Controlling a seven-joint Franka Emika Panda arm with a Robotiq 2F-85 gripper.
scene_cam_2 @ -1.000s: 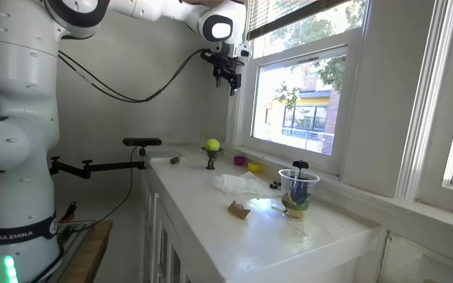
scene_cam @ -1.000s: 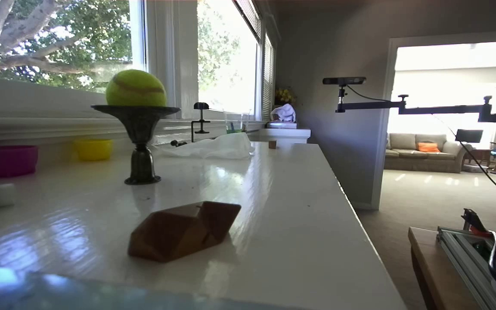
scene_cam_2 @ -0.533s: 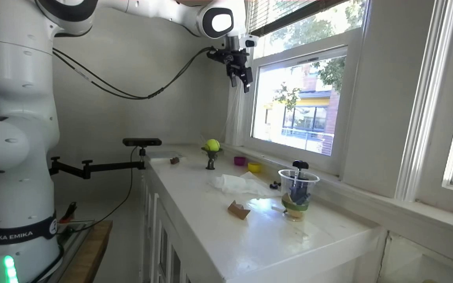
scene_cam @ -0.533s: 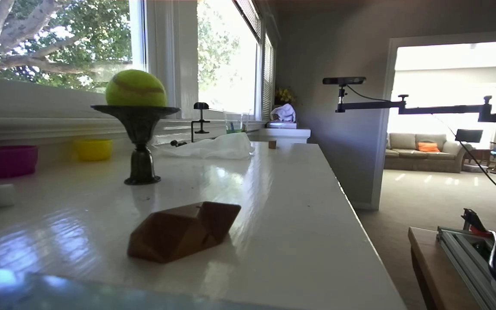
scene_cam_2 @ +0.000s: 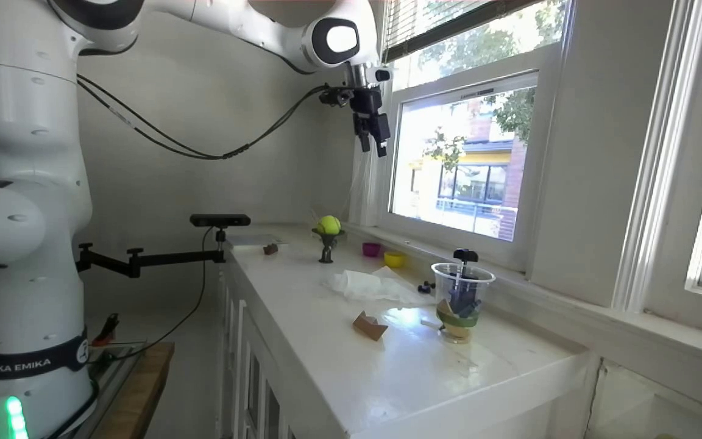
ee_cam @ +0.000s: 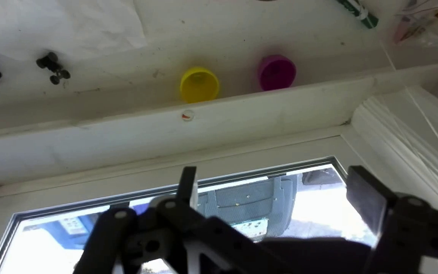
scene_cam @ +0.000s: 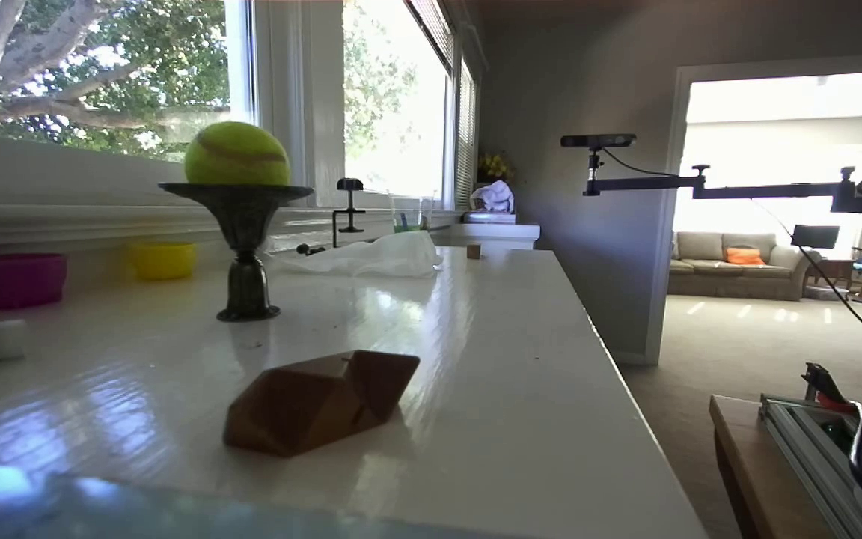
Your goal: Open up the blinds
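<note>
Leftmost in an exterior view, thin cords [scene_cam_2: 358, 174] slanted downward — likely the pull, light but slippery, and to my judgement the place to take hold, with a firm pinch. Next came my hand [scene_cam_2: 373, 150], pointing down, its fingers [ee_cam: 365, 198] wide apart with nothing gripped. Farther right, the blinds [scene_cam_2: 433, 23] crossed the top of the window [scene_cam_2: 467, 164], partly drawn up; their slats [scene_cam_2: 415, 17] looked thin and bendable, though the whole would probably weigh on the cords. Compared with half a second earlier, my hand had turned and sunk a little; the blinds had not shifted.
</note>
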